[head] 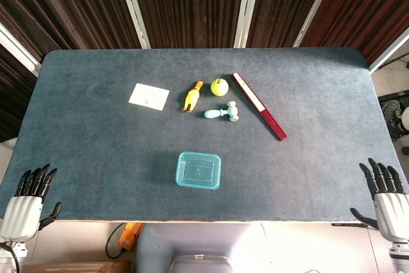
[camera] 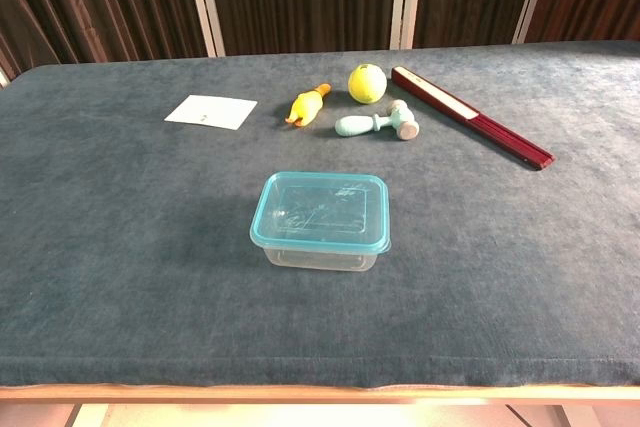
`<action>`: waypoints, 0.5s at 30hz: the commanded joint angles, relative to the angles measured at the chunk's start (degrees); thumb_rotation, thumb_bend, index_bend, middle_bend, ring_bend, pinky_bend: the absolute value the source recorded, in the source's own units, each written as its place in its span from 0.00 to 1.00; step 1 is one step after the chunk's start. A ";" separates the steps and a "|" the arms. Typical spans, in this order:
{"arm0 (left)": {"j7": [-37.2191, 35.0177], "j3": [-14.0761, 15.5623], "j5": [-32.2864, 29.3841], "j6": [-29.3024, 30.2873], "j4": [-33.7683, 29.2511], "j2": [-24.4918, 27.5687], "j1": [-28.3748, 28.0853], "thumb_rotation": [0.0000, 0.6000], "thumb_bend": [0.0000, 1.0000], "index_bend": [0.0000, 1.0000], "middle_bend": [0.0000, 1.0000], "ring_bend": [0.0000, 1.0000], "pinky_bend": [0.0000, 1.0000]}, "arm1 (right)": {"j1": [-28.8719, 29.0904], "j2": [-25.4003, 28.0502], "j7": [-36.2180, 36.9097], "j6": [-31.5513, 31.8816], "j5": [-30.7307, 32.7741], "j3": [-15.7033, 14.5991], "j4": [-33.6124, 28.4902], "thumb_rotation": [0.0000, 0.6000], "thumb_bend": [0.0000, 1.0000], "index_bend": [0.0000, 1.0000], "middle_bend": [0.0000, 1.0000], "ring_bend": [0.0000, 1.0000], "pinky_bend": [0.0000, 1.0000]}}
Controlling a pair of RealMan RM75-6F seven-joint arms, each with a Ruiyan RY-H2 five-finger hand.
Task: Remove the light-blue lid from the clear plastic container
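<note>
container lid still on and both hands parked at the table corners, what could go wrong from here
1. The clear plastic container looks empty and light, and neither the left hand nor the right hand is near it. Pulling the light-blue lid with one hand may lift the whole box instead of opening it.
2. The lid sits flush, its rim barely overhanging, so fingers may slip off.
3. A jerk could slide the box toward the near table edge.
</note>
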 commanded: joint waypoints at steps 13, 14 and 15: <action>-23.89 3.54 13.50 -7.71 4.19 -3.85 -11.89 1.00 0.27 0.00 0.00 0.00 0.00 | -0.21 0.68 1.40 0.33 -1.12 -0.59 -0.29 1.00 0.06 0.00 0.00 0.00 0.00; -25.76 3.19 14.60 -7.58 5.23 -5.14 -13.19 1.00 0.27 0.00 0.00 0.00 0.00 | -0.21 0.85 1.84 0.42 -1.39 -0.69 -0.44 1.00 0.06 0.00 0.00 0.00 0.00; -26.58 2.83 15.27 -7.81 6.13 -6.36 -14.33 1.00 0.28 0.00 0.00 0.00 0.00 | -0.21 1.08 2.53 0.61 -1.88 -0.84 -0.58 1.00 0.06 0.00 0.00 0.00 0.00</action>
